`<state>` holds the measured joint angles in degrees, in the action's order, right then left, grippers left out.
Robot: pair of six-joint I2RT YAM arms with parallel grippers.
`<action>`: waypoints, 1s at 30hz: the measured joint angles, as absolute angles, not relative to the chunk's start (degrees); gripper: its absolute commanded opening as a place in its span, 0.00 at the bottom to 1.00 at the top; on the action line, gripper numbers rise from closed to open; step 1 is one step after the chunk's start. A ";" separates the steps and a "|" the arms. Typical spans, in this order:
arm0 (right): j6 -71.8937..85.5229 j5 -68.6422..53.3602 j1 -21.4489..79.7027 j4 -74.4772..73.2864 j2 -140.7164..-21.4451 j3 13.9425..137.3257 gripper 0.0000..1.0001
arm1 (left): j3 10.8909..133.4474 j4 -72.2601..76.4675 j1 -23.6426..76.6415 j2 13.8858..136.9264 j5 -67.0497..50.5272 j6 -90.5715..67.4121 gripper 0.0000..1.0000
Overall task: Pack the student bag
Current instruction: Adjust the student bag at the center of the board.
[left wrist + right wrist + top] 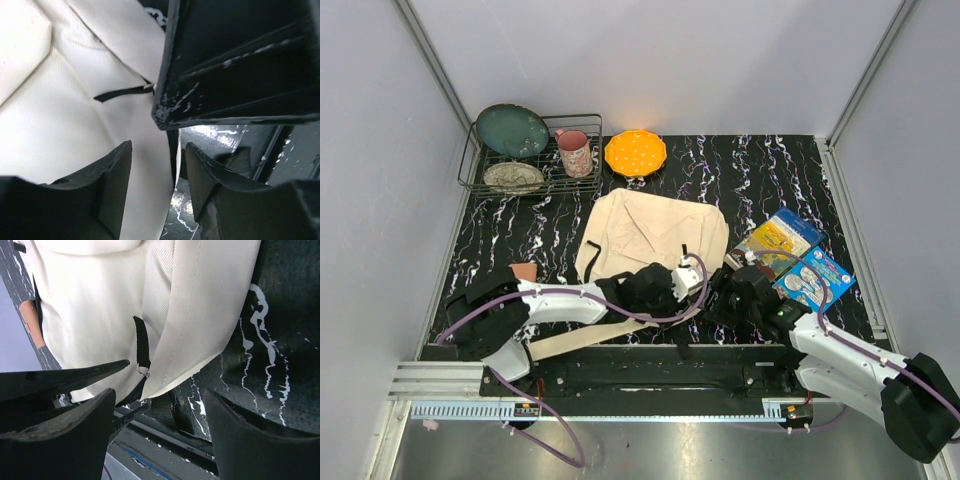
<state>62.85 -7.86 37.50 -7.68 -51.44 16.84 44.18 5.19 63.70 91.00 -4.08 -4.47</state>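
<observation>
Student bag [655, 235]: we see it flat on the counter [770, 170].
Left hand [159, 146]: released, bag edge between its fingers.
Right hand [159, 394]: released, wide.

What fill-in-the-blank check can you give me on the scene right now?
The pink mug stands in the wire ___. The two colourful packets lie on the student bag's ___ side. The right gripper stands ___, holding nothing.
Missing: rack; right; open.
</observation>
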 measured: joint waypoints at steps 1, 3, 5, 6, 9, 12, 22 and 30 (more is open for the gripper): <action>62.85 -7.01 37.50 -7.46 -51.37 16.91 0.77 | 44.53 5.58 63.70 91.07 -4.45 -4.75 0.52; 62.92 -5.63 37.50 -7.42 -51.29 16.88 0.74 | 44.99 6.20 63.70 91.07 -4.97 -4.99 0.50; 63.00 -4.45 37.50 -7.42 -51.59 16.88 0.73 | 45.08 6.68 63.70 91.07 -5.10 -5.02 0.50; 63.05 -3.99 37.50 -7.40 -52.01 16.91 0.70 | 45.08 6.70 63.70 91.07 -5.08 -5.02 0.50; 63.20 -3.64 37.50 -7.27 -53.60 16.91 0.66 | 45.01 6.57 63.70 90.89 -4.82 -4.99 0.49; 63.31 -3.57 37.50 -6.79 -54.78 16.91 0.63 | 44.62 6.11 63.70 90.15 -4.21 -4.78 0.46; 63.42 -3.73 38.09 -1.30 -61.08 17.19 0.59 | 42.78 5.52 63.75 88.60 -2.46 -4.29 0.47; 62.67 -3.27 39.70 -2.46 -60.86 17.58 0.17 | 42.35 4.43 63.75 87.61 -0.91 -3.90 0.47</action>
